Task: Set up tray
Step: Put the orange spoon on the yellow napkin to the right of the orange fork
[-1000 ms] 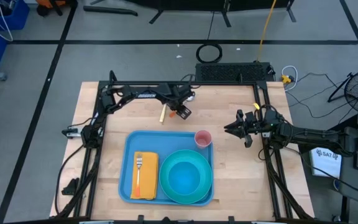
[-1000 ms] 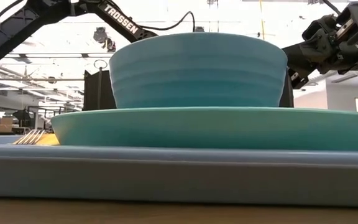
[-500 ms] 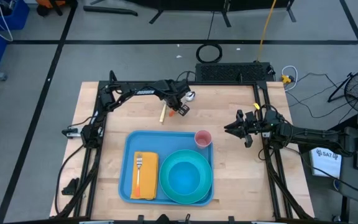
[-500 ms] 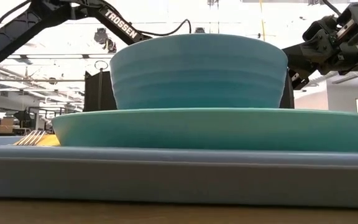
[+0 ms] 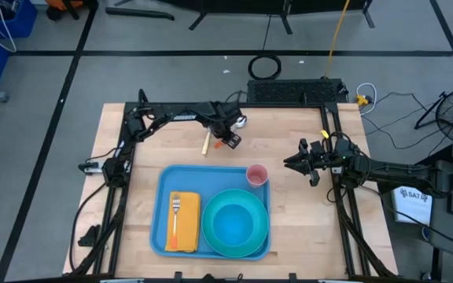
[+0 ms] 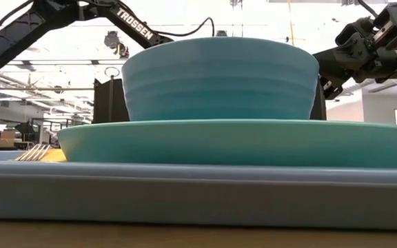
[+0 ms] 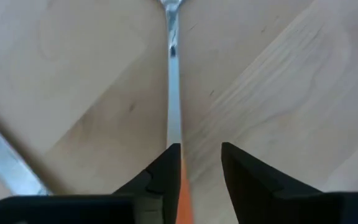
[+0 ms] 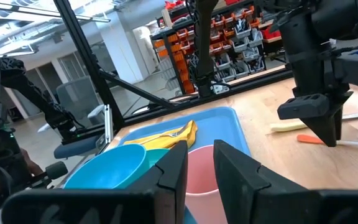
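Observation:
The sky-blue tray (image 5: 160, 206) lies at the table's near middle. It holds a teal plate (image 5: 259, 236) with a blue bowl (image 5: 233, 226), a yellow napkin with a fork (image 5: 176, 216), and a pink cup (image 5: 256, 174) at its far right corner. An orange-handled metal utensil (image 7: 172, 74) lies flat on the table beyond the tray. My left gripper (image 5: 229, 141) points down over its handle, fingers open a little (image 7: 201, 165). My right gripper (image 5: 292, 163) hovers right of the tray, narrowly open and empty. My left gripper comes from above, pointing down, with its fingers along the utensil. The orange handle (image 7: 183, 196) shows right against the inner side of one finger (image 7: 166, 174). I cannot tell whether the finger touches it. The utensil lies flat on the table.
A cream-handled knife (image 5: 206, 143) lies just left of the orange-handled utensil, and its blade shows in the left wrist view (image 7: 8, 155). Bare wood lies between the tray's far rim and these utensils. Arm frames stand along both table sides.
My left gripper has shifted slightly over the orange-handled utensil, first toward the far edge and then back a little. The tray and its contents have kept still.

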Controlling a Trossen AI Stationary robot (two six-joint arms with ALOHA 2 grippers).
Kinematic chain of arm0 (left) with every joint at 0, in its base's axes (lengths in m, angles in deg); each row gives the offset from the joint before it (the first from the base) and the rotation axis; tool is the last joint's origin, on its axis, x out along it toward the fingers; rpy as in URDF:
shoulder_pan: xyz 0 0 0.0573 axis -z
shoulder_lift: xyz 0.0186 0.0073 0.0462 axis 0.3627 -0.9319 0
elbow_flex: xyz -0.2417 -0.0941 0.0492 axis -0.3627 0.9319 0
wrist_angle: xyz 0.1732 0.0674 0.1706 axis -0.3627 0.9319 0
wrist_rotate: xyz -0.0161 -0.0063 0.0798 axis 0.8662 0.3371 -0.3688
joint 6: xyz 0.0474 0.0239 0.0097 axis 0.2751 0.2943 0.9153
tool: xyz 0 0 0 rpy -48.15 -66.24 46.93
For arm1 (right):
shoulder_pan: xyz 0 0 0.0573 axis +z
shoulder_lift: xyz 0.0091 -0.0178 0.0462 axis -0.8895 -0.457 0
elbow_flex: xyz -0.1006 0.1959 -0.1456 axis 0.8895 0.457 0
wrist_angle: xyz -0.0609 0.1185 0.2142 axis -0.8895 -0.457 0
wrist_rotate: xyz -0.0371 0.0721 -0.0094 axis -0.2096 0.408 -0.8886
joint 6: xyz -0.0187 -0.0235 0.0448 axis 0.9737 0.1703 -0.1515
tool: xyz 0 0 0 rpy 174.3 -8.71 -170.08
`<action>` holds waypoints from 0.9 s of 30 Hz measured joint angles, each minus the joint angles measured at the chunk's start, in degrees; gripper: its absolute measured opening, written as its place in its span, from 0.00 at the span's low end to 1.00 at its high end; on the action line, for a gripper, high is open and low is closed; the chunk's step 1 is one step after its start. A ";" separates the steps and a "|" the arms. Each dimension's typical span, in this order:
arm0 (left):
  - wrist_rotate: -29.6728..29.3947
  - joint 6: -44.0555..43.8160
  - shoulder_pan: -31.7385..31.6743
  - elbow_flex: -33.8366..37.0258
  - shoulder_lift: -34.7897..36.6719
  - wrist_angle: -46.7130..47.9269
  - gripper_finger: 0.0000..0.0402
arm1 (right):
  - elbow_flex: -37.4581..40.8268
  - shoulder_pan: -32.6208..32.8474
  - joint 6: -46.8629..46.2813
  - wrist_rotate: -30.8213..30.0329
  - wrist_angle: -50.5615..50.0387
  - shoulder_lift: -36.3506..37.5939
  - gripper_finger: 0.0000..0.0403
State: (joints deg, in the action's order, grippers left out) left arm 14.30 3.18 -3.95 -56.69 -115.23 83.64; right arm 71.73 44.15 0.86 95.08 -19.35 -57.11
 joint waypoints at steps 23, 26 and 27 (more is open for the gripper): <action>2.02 -3.58 -0.40 -0.83 -2.45 9.80 0.30 | -0.02 0.01 -0.72 1.46 0.28 0.02 0.17; 4.45 -3.29 -0.74 -0.85 -2.45 9.80 0.30 | -0.02 0.02 -0.72 1.59 0.28 0.02 0.17; 4.84 -3.29 -0.69 -0.84 -2.43 9.83 0.30 | -0.02 0.01 -0.73 1.77 0.28 0.02 0.17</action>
State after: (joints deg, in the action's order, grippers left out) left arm 19.14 -0.11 -4.63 -57.53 -117.66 93.47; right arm 71.71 44.16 0.13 96.85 -19.07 -57.08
